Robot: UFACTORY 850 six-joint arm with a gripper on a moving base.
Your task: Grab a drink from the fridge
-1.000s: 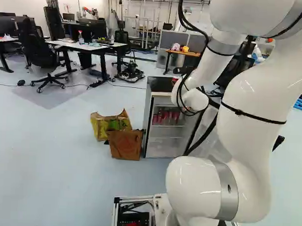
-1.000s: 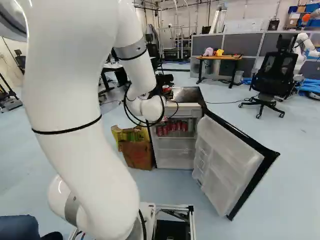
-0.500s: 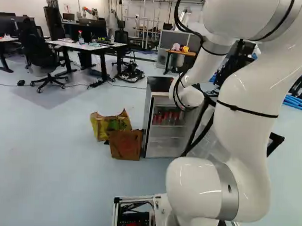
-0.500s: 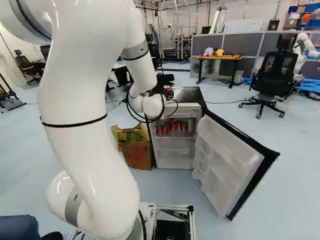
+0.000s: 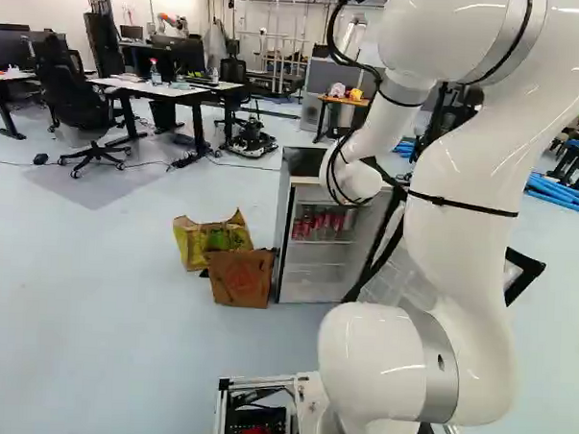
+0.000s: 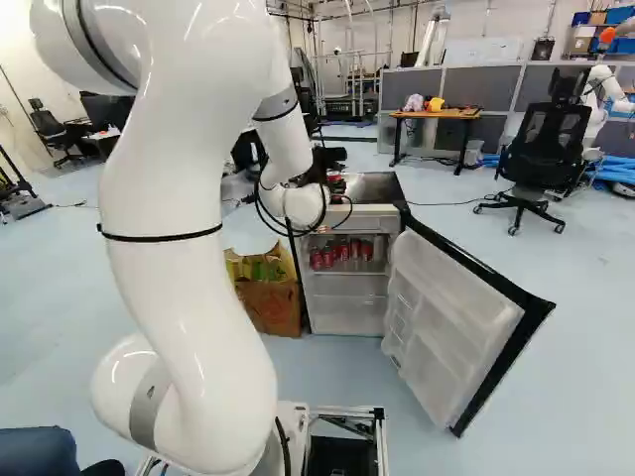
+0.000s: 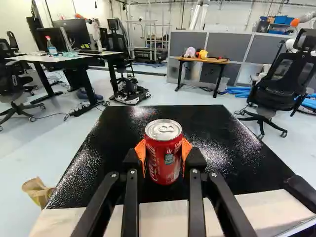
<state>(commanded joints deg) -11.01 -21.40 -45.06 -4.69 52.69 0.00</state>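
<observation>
white arm: reaches well ahead; a hasty swing back could catch its loose cables on an edge and jerk the wrist.
fridge: its black top lies beneath the grasp; pulling sideways before lifting clear could scrape or topple the drink.
open door: juts toward the base's side; an arm path cut too low there would likely knock it.
brown bag: sits on the floor beside the cabinet, probably where something dropped off that side would land.
gripper: clamped on the red can, orange pads against both sides; too much squeeze could dent the thin wall, too little could let it slip or twist.
red can: upright between the pads, over the black top; whether its base touches down cannot be told.
</observation>
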